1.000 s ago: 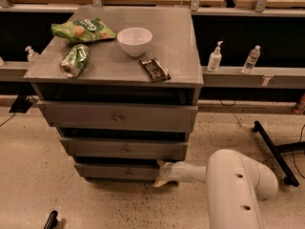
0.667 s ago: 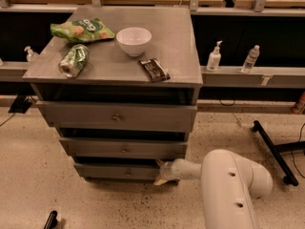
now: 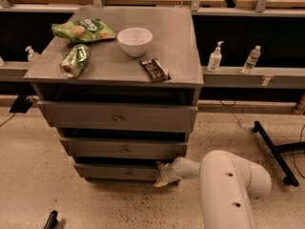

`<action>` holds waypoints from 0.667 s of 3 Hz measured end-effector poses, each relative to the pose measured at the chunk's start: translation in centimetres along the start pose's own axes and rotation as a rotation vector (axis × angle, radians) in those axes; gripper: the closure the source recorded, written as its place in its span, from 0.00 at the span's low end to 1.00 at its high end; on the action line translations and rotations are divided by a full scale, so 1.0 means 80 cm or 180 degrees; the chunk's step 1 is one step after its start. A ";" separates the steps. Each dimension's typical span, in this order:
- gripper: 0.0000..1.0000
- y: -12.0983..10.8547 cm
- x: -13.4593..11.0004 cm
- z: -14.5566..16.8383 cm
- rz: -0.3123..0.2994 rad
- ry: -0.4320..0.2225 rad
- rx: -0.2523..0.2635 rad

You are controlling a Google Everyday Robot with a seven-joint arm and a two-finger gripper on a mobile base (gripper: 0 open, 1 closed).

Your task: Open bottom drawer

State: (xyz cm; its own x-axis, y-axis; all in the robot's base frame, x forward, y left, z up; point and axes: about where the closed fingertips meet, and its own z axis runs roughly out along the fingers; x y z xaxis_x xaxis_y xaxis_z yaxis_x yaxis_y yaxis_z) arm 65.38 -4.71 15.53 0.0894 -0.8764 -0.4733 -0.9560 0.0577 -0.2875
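Observation:
The bottom drawer [image 3: 119, 172] is the lowest of three grey fronts on the cabinet, with a small round knob [image 3: 127, 173] at its centre. Its front stands slightly forward of the cabinet base. My gripper [image 3: 163, 175] is at the right end of that drawer front, touching or hooked on its right edge, well to the right of the knob. The white arm [image 3: 228, 190] reaches in from the lower right. The middle drawer [image 3: 124, 148] and the wider top drawer [image 3: 116, 117] sit above it.
On the cabinet top [image 3: 181, 51] lie a white bowl [image 3: 135, 40], a green chip bag [image 3: 82, 30], a green can-like pack [image 3: 75, 60] and a dark snack bar [image 3: 154, 70]. Two bottles [image 3: 215, 57] stand on a ledge at the right. A black stand leg [image 3: 274, 151] crosses the floor.
The arm's white body has shifted left toward the cabinet. The gripper stays at the bottom drawer's right edge, and the drawer front looks unchanged.

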 end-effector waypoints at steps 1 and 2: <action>0.32 -0.001 -0.001 -0.002 0.0000 0.0000 0.0000; 0.27 -0.001 -0.002 -0.004 0.0000 -0.0001 -0.0001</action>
State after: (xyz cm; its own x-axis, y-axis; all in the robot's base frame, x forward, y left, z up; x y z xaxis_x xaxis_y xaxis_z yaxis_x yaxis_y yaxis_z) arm 65.37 -4.71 15.87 0.0896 -0.8763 -0.4734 -0.9561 0.0575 -0.2875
